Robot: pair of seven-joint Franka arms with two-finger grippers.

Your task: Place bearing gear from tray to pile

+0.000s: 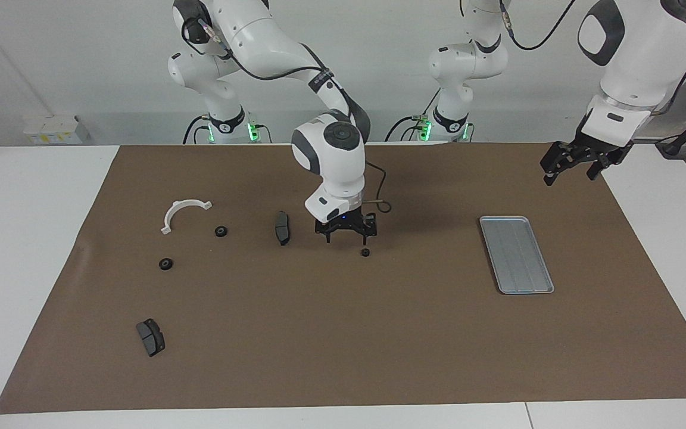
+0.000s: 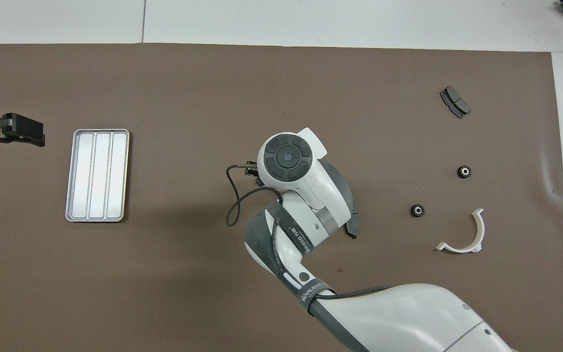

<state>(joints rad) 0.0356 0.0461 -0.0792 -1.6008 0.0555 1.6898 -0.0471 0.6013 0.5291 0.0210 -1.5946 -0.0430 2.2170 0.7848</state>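
The silver tray (image 1: 517, 254) (image 2: 97, 175) lies at the left arm's end of the mat with nothing in it. One small black gear (image 1: 365, 252) sits alone mid-mat. My right gripper (image 1: 348, 237) hangs open just above the mat beside it. In the overhead view that gear shows at the right wrist's edge. Two more gears (image 1: 221, 231) (image 1: 165, 263) lie in the pile by the white half-ring bracket (image 1: 182, 213) (image 2: 462, 234). My left gripper (image 1: 569, 173) (image 2: 20, 136) is raised and open, holding nothing, over the mat's edge beside the tray.
A dark brake pad (image 1: 282, 227) lies between the pile's gears and the right gripper. Another brake pad (image 1: 150, 336) (image 2: 455, 101) lies farthest from the robots, at the right arm's end. A brown mat (image 1: 379, 345) covers the white table.
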